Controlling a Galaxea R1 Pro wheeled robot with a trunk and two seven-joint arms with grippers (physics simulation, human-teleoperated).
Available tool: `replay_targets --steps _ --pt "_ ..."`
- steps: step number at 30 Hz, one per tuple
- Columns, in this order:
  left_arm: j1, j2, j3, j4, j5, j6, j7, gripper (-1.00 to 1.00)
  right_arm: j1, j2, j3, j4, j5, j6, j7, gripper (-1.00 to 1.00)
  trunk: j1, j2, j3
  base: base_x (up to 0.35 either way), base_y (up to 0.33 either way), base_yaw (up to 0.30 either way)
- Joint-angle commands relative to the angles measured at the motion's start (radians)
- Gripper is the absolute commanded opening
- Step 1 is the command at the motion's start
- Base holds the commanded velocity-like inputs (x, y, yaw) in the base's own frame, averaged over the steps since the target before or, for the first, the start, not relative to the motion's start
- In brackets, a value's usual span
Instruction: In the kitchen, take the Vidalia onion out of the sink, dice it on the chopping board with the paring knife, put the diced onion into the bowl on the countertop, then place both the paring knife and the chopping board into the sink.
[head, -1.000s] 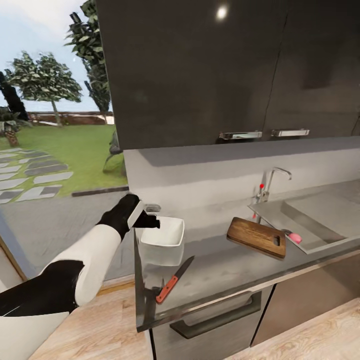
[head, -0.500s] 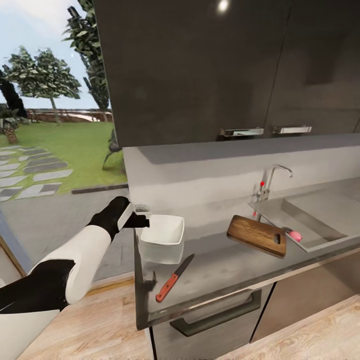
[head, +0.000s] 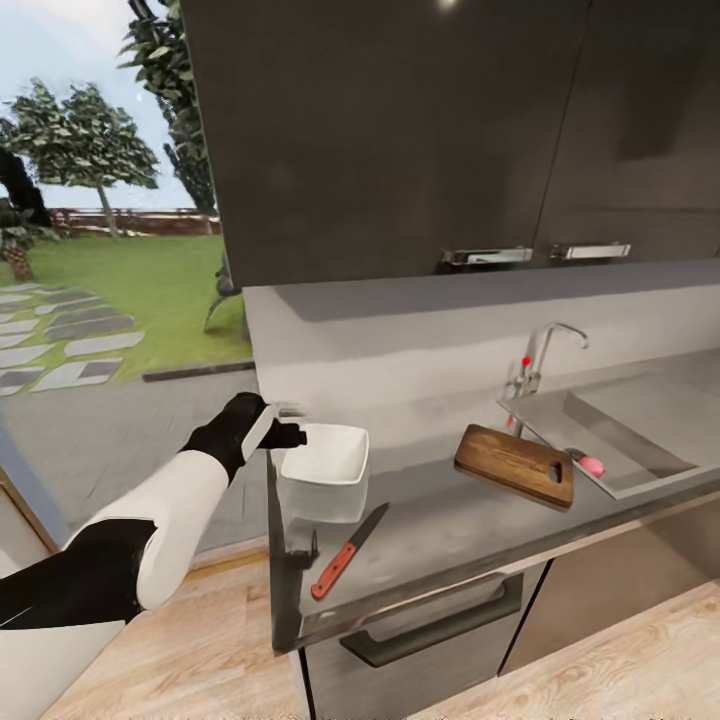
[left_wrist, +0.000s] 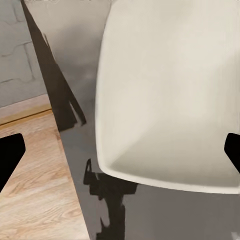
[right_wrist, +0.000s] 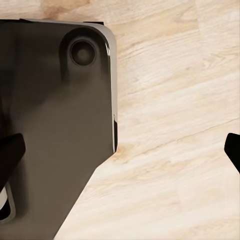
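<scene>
The robot stands at the left end of the kitchen tabletop (head: 470, 530), its left pincer (head: 283, 436) hovering at the left rim of the white bowl (head: 325, 462), fingers spread wide apart with nothing between them; the wrist camera looks straight down on the bowl (left_wrist: 165, 95). The right pincer (right_wrist: 120, 150) also stands open, over the wood floor (right_wrist: 175, 125) beside the robot's dark base (right_wrist: 55, 110).

The onion (head: 592, 465) lies in the sink (head: 650, 455), at its near-left corner, far toward the tabletop's right end and well apart from the left pincer. Between them sit the knife (head: 347, 553), near the front edge with its blade angled toward the back, and the board (head: 514, 466), its long axis running left to right, slot end touching the sink's rim.

The onion lies on the right arm's side, so that arm looks better placed to fetch it, probably after the base shifts right.
</scene>
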Motion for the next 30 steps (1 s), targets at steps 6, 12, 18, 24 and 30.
replay_targets --steps 6,12,18,24,30 --pt "-0.001 -0.002 0.002 -0.003 0.002 -0.003 0.0 1.0 -0.001 0.0 0.0 0.001 -0.001 -0.003 -0.002 1.0 0.001 -0.002 -0.011 0.0 0.0 0.0" --pt "-0.001 -0.002 0.002 -0.003 0.002 -0.062 0.003 1.0 -0.001 0.0 0.0 0.001 -0.001 -0.003 -0.002 1.0 0.001 -0.002 -0.02 0.0 0.0 0.0" --pt "-0.001 0.0 0.002 -0.001 0.003 -0.081 0.004 1.0 -0.001 0.0 0.0 0.002 0.0 -0.003 -0.002 1.0 0.001 -0.002 -0.029 0.0 0.0 0.0" --pt "-0.001 0.002 0.003 -0.001 0.003 -0.082 0.005 1.0 -0.001 0.0 0.0 0.002 -0.001 -0.003 -0.002 1.0 0.001 -0.002 -0.036 0.0 0.0 0.0" --pt "-0.001 0.002 0.002 0.003 0.003 -0.082 0.004 1.0 -0.001 0.0 0.0 0.001 -0.001 -0.003 -0.002 1.0 0.001 -0.002 -0.044 0.0 0.0 0.0"
